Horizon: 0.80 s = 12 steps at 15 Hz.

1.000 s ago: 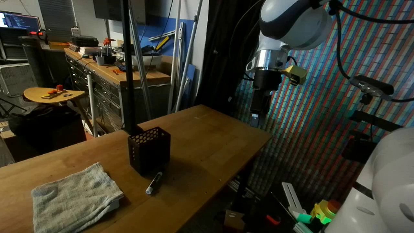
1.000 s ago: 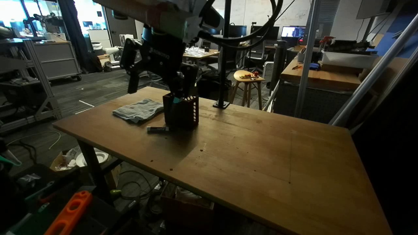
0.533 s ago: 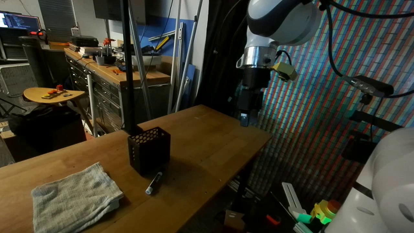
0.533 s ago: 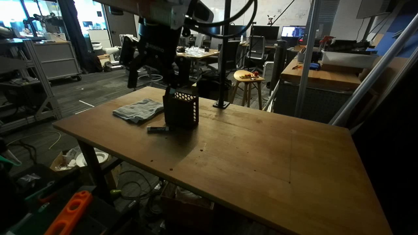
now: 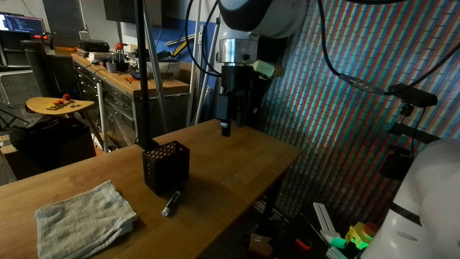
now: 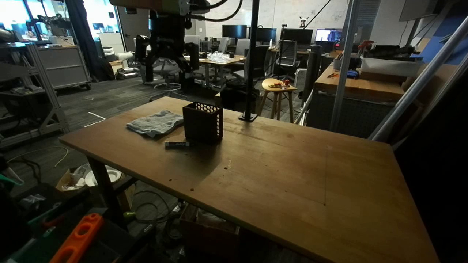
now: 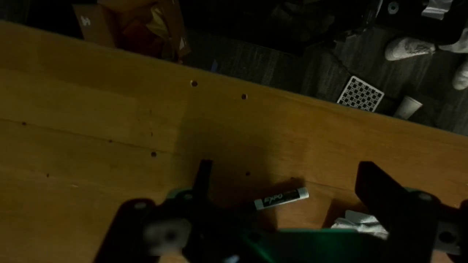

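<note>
- Two fingers (image 7: 378, 190) of the gripper (image 7: 286, 163) stand spread wide apart above the table (image 5: 244, 162).
- One marker (image 7: 281, 198) lies on that table, showing between them in the wrist view, just beside an upright, perforated black holder (image 5: 167, 172).
- Near the holder, a folded grey cloth (image 5: 84, 219) lies flat.

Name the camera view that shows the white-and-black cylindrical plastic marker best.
The wrist view: the marker appears largest there, seen from above, its EXPO label readable. Both exterior views show it smaller, lying on the brown wooden tabletop beside the black perforated rectangular box.
</note>
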Tool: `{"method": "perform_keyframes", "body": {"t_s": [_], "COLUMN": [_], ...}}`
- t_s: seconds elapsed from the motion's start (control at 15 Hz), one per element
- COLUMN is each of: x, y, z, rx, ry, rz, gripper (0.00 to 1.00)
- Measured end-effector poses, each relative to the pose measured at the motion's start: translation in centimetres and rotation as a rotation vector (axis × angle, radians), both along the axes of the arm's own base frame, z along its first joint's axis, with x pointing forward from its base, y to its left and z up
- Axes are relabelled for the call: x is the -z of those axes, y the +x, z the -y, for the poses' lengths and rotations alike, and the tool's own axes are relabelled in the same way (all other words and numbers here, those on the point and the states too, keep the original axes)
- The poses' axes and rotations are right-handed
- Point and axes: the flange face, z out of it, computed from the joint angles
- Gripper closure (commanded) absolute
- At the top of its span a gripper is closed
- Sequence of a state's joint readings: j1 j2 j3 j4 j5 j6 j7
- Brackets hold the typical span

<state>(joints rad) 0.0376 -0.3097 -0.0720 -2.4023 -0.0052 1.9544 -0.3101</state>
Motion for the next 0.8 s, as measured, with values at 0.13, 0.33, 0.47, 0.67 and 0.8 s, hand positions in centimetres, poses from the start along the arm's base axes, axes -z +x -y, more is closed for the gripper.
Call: {"method": "perform_keyframes", "body": {"t_s": [0.13, 0.33, 0.47, 0.67, 0.8], "x": [0.0, 0.1, 0.4, 1.2, 1.7], "y": [2.4, 6.6, 9.3, 12.6, 14.5], "z": [-2.5, -6.3, -8.8, -12.0, -14.0], "rx": [-0.049, -0.125, -0.171, -0.232, -0.277], "ry": [-0.014, -0.024, -0.028, -0.028, -0.026], "rz": [0.019, 0.055, 0.07, 0.079, 0.085], "gripper": [0.0, 0.0, 0.0, 0.0, 0.0]}}
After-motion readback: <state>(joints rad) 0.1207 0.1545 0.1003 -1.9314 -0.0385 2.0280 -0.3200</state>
